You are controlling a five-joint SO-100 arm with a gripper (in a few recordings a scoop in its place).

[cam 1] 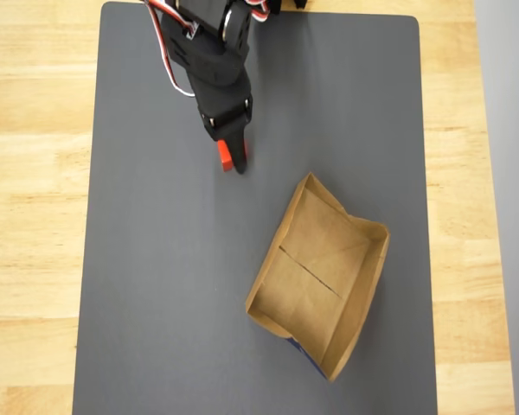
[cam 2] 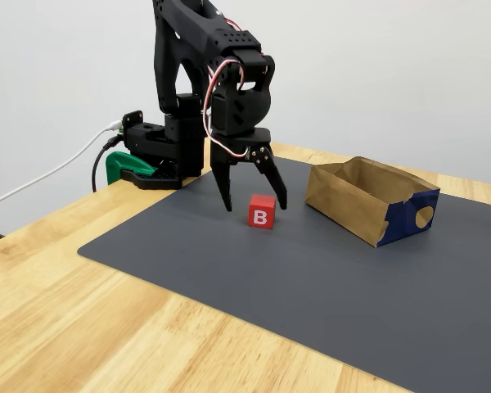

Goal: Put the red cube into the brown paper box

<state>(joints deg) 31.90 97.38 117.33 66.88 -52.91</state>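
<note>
A white letter "B" marks the front face of the red cube (cam 2: pixel 261 211), legible in the fixed view as the block sits on a dark grey mat (cam 2: pixel 311 286). The black arm's gripper (cam 2: pixel 254 201) stands over it with its two fingers spread wide, one on each side of the cube and neither clearly touching it; the jaws hold nothing.

The overhead view hides that lettering: there the cube (cam 1: pixel 226 155) appears as a red sliver beside the gripper (cam 1: pixel 233 157), mostly covered by the arm. That view instead looks straight into the brown paper box (cam 1: pixel 319 278), showing the seam across its floor and its creased walls, with a speck of blue at its lower corner. The box lies well apart from the cube, on the same mat (cam 1: pixel 156 285).

From the side, the box (cam 2: pixel 368 199) shows a dark blue printed panel with a round cut-out at its near end. The mat rests on a light wooden table (cam 2: pixel 82 327), and a green clamp (cam 2: pixel 124 166) sits at the arm's base.
</note>
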